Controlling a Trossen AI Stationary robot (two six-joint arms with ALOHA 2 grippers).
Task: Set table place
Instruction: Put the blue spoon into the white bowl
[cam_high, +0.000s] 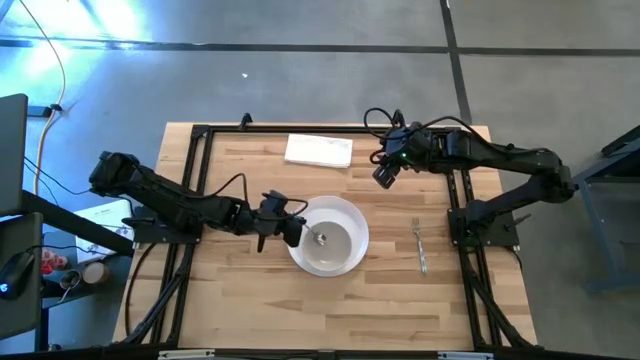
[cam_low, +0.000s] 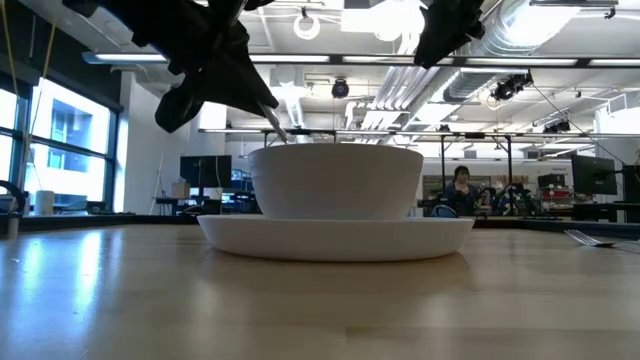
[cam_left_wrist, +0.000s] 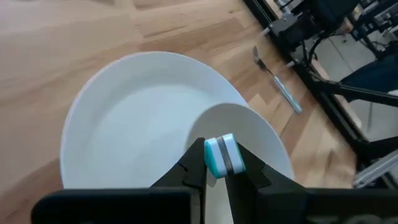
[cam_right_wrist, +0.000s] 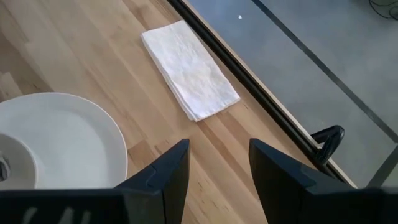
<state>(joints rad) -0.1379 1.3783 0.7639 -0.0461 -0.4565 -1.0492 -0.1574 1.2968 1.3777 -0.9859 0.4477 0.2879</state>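
A white bowl (cam_high: 338, 246) stands on a white plate (cam_high: 345, 212) in the middle of the wooden table (cam_high: 240, 300). My left gripper (cam_high: 292, 230) is at the bowl's left rim, shut on a thin metal spoon (cam_high: 319, 238). The spoon slants down into the bowl (cam_low: 335, 180). A metal fork (cam_high: 420, 246) lies flat on the table right of the plate. My right gripper (cam_high: 384, 176) hangs open above the table's far right part, with nothing between its fingers (cam_right_wrist: 168, 174). My left gripper pinches the spoon's handle (cam_low: 270, 122) at its upper end between its two fingers, slanting down from the table's left. The spoon's head (cam_high: 321, 239) is down inside the bowl; whether it touches the bottom I cannot tell. A teal, white and grey striped piece (cam_left_wrist: 221, 155) shows between the fingertips.
A folded white napkin (cam_high: 318, 150) lies near the table's far edge, ahead of my right gripper in its wrist view (cam_right_wrist: 189, 68). Black rails (cam_high: 196, 190) run along the table's left, right and far sides. Bare wood lies near the front edge.
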